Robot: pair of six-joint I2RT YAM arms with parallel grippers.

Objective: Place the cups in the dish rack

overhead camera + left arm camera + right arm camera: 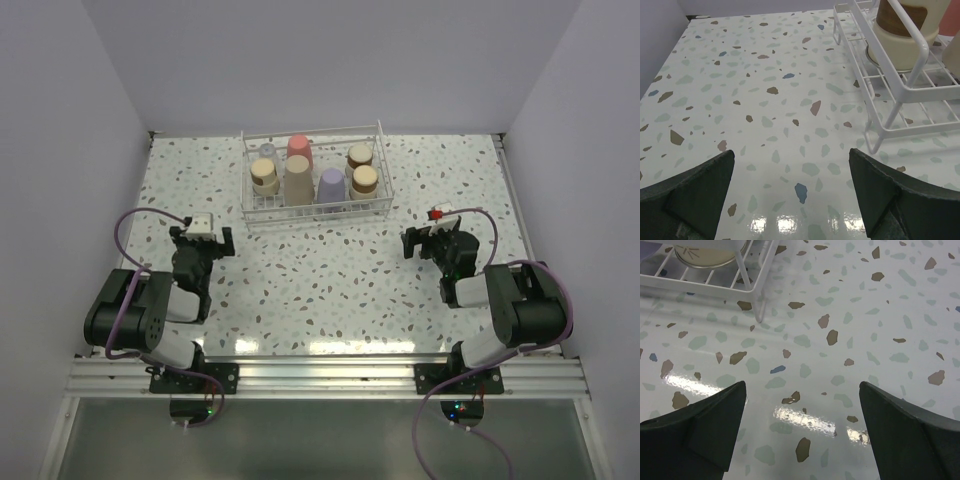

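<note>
Back on the counter (330, 280), the cups (298, 180) all sit in the dish rack (310, 219), left gripper (203, 232) and right gripper (430, 238) both with jaws wide, holding nothing.

A glossy white desk (330, 285) with a terrazzo pattern fills the scene, scattered with brown, grey-green and a few blue flecks (801, 190). Plain pale lavender-grey walls (330, 60) rise from its far, left and right edges. A silver slotted aluminium rail (330, 375) runs along the near edge, with a dark greenish panel (320, 440) below it. Bright patches of glare (802, 419) lie on the desk near that edge.
</note>
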